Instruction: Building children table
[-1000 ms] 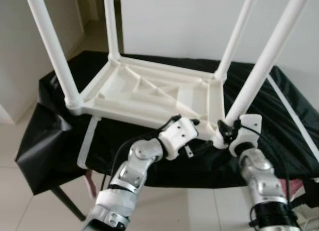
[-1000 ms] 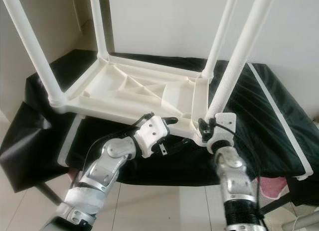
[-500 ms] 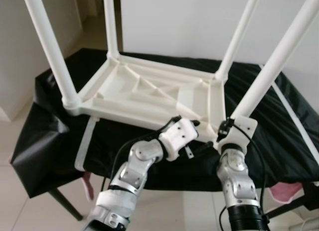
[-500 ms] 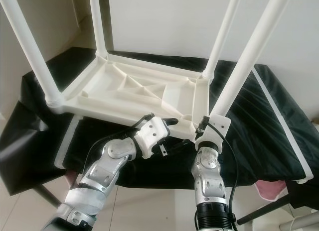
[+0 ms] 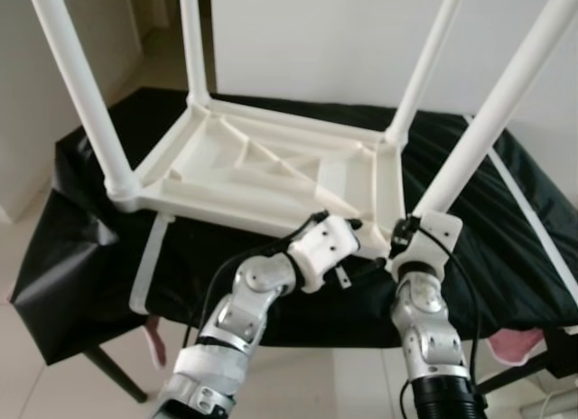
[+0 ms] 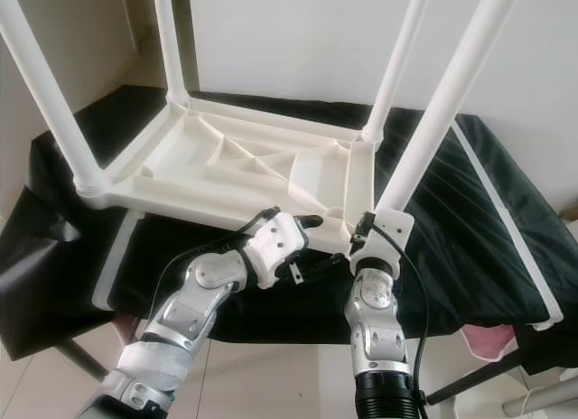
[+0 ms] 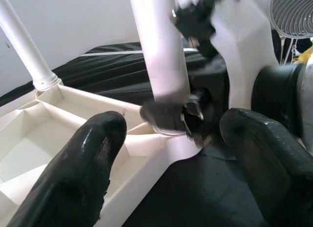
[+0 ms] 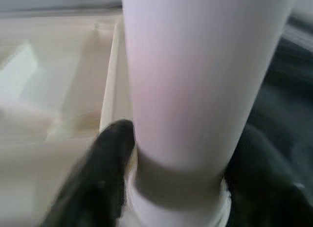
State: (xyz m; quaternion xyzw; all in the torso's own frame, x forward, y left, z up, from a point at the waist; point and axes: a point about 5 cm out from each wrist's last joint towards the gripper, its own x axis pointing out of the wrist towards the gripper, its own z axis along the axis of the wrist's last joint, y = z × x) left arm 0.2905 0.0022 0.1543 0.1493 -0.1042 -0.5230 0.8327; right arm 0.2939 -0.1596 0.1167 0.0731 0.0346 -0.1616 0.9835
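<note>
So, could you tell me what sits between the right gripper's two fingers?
The near-right table leg, just above its socket, sits between the right gripper's black fingers in the right wrist view.

No readable text anywhere.
Nothing is showing a label, brand, number or sign on any surface in these views.

Under it all, a table (image 5: 81,256) covered in a shiny black cloth (image 6: 470,229), with a dark leg (image 5: 113,374) showing low on the left over the pale floor (image 5: 27,383). On the cloth, a white children table (image 6: 235,166) lying upside down with four white legs sticking up. Beside it on the cloth, a flat white strip (image 5: 152,261) at the left edge and a long thin white bar (image 6: 501,220) on the right side.
</note>
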